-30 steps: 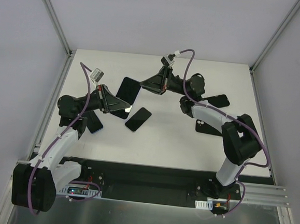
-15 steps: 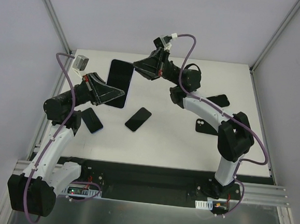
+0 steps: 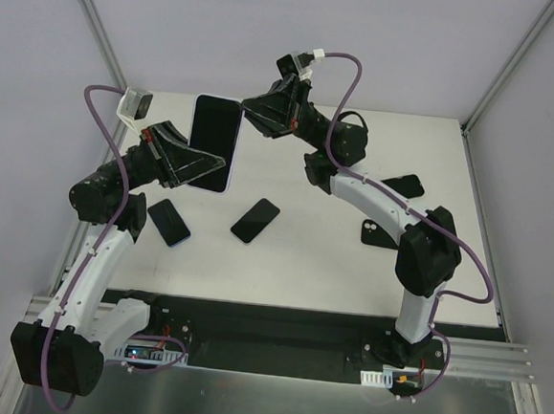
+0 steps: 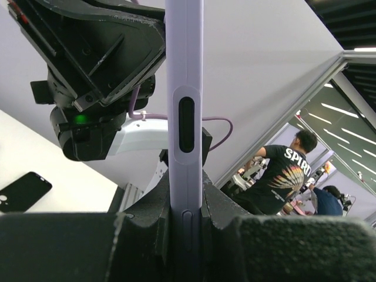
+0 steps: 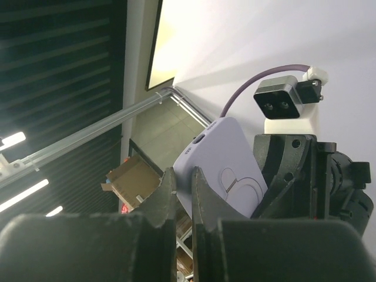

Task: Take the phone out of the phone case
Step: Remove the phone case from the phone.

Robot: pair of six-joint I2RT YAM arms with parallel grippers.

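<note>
Cased phone (image 3: 214,143), left gripper (image 3: 196,167) and right gripper (image 3: 249,107) higher than before

Smooth matt lilac phone case (image 4: 184,117); glossy black glass on phone (image 3: 214,137); matt white table (image 3: 330,259) below.

The white table (image 3: 330,269) carries four loose phones. The left phone (image 3: 171,222) has a lilac edge and lies with its dark side up. The middle phone (image 3: 255,220) is black and lies near it, not touching. On the right side, the far phone (image 3: 400,186) and the near phone (image 3: 378,236) are both partly hidden. A metal post (image 3: 99,30) rises at the back left corner. The left wrist view shows a man (image 4: 281,176) in a black shirt with white letters. The right wrist view shows a cardboard box (image 5: 130,182).
</note>
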